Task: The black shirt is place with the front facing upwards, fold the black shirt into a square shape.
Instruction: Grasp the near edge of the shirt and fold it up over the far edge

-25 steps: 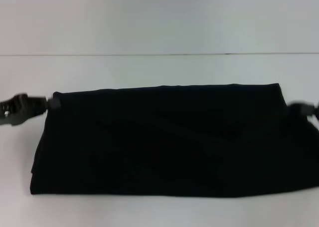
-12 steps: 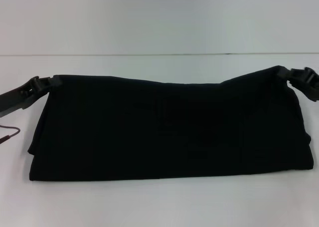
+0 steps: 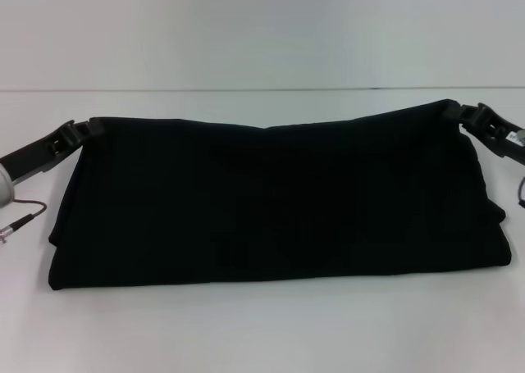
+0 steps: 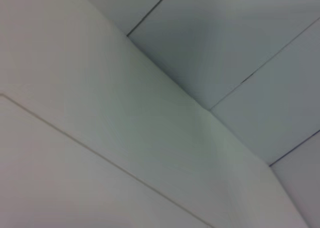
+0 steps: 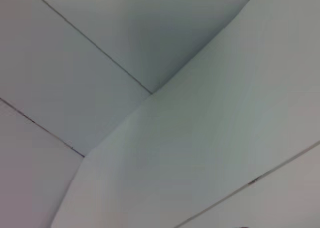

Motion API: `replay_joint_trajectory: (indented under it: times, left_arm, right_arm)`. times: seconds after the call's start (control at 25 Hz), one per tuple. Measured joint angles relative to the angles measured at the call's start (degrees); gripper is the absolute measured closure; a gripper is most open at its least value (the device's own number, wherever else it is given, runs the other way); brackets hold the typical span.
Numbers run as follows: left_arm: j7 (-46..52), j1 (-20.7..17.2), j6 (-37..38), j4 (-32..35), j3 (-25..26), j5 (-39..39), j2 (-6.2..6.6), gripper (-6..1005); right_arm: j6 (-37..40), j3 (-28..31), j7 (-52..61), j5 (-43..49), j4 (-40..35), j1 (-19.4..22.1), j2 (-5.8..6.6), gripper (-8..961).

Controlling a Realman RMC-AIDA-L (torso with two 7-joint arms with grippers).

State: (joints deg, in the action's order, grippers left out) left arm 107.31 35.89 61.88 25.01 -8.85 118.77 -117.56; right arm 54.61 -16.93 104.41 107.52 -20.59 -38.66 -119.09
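At the left edge of the head view, the left pincer (image 3: 82, 132) is pinching the upper left corner of the black shirt (image 3: 271, 205). The shirt lies as a wide folded band across the middle of the white tabletop (image 3: 262, 332), its top edge dipping slightly at the centre and its lower edge flat on the surface. At the upper right of the frame, the right pincer (image 3: 467, 119) is pinching the shirt's upper right corner, which sits a little higher than the left one; both wrist views show only pale panels.

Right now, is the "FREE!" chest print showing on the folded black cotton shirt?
No, the head view shows the black cotton shirt as a plain black folded band with no print visible.
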Motion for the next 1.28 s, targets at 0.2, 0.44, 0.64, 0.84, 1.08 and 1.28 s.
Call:
replay_joint_trajectory:
  times: [0.2, 0.44, 0.64, 0.84, 1.08, 1.28]
  left_arm:
    - [-1.34, 0.76, -4.3, -0.06, -0.03, -0.65, -1.06, 945]
    - [-2.04, 1.42, -8.22, -0.07, -0.08, -1.45, -2.06, 917]
    - [-4.89, 1.72, -12.55, -0.03, -0.23, -5.14, -3.87, 894]
    - [-11.35, 1.73, -14.42, -0.03, -0.25, -11.17, -5.8, 871]
    - [-12.16, 1.57, -15.55, -0.84, -0.09, -13.72, -6.14, 764]
    - [-11.98, 1.13, -14.42, -1.38, -0.01, -14.1, -5.7, 563]
  right_arm:
    - [-4.58, -0.11, -4.71, -1.84, 2.46, -1.3, -0.69, 930]
    - [-8.06, -0.13, -6.98, -1.88, 3.05, -2.36, -0.76, 903]
    - [-12.26, -0.44, -10.69, -1.85, 4.26, -3.89, -0.78, 860]
    - [-14.12, -0.49, -15.82, -2.17, 5.49, -4.96, -1.02, 817]
    - [-14.06, -0.41, -17.59, -7.4, 6.57, -4.06, -0.93, 766]
    - [-9.2, -0.21, -18.12, -8.95, 6.25, -2.01, -0.7, 521]
